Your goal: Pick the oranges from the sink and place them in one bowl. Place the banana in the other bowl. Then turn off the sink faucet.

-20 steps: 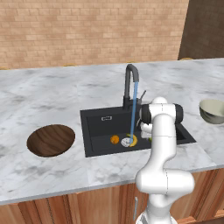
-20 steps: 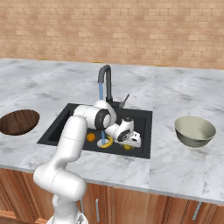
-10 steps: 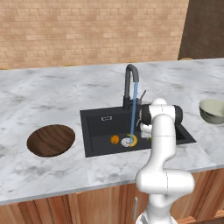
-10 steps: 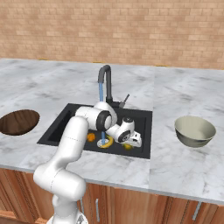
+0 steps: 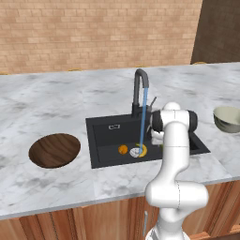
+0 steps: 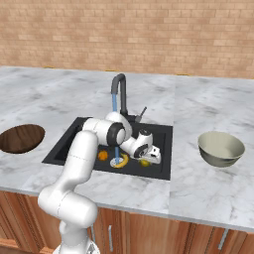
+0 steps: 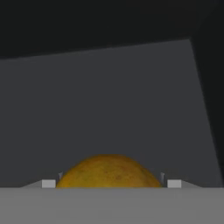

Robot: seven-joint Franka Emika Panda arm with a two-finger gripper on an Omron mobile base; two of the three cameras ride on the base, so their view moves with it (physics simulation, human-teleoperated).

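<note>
Since the earlier frame the arm is barely shifting, just starting to rise at the sink's right end. Pincer is now sitting down around the duller orange, low centre of hand view, tips flanking it; looks clamped on it, not wide. Bright orange and banana are lying mid-basin under the running faucet. Advice: lift straight up, clearing the rim, then swing to the wooden bowl at left on the worktop.

Both base views are evenly and softly lit, with no strong shadows on the pale counter and no glare. The sink reads near black around the gripper. The hand view is dim and grey (slightly soft), edges straight and undistorted.
</note>
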